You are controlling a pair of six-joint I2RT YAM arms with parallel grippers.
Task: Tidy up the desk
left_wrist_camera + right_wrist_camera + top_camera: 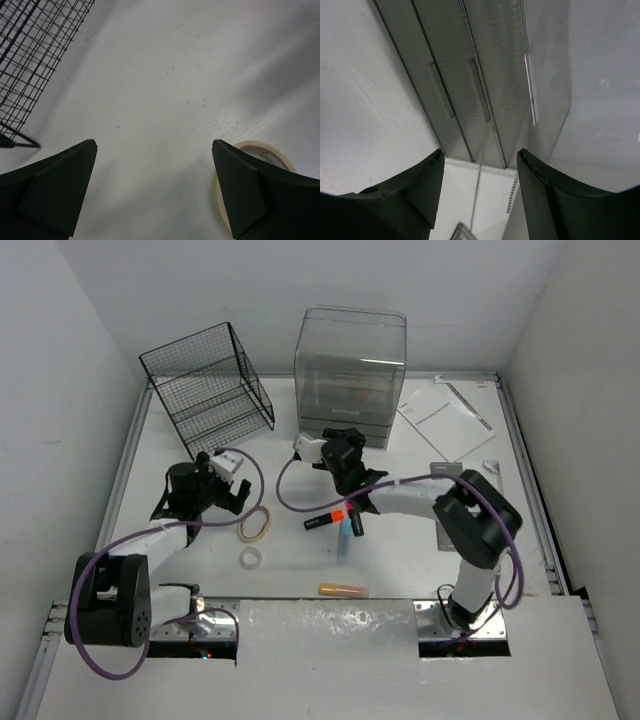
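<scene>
the white worktop (400, 540) fills the frame's middle. at left, your left pincer (154, 145) hangs spread apart above it, a tape roll (260, 145) just beside it. at centre, your right pincer (480, 152) is spread apart, facing the clear drawer unit (470, 75).

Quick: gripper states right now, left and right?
Left gripper: open, holding nothing.
Right gripper: open, holding nothing.

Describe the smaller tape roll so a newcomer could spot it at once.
Start at the black wire basket at the desk's back left and come straight toward the near edge, past the left gripper. Two tape rings lie there; the smaller tape roll is the nearer, whitish one, unlike the larger tan ring just behind it.
</scene>
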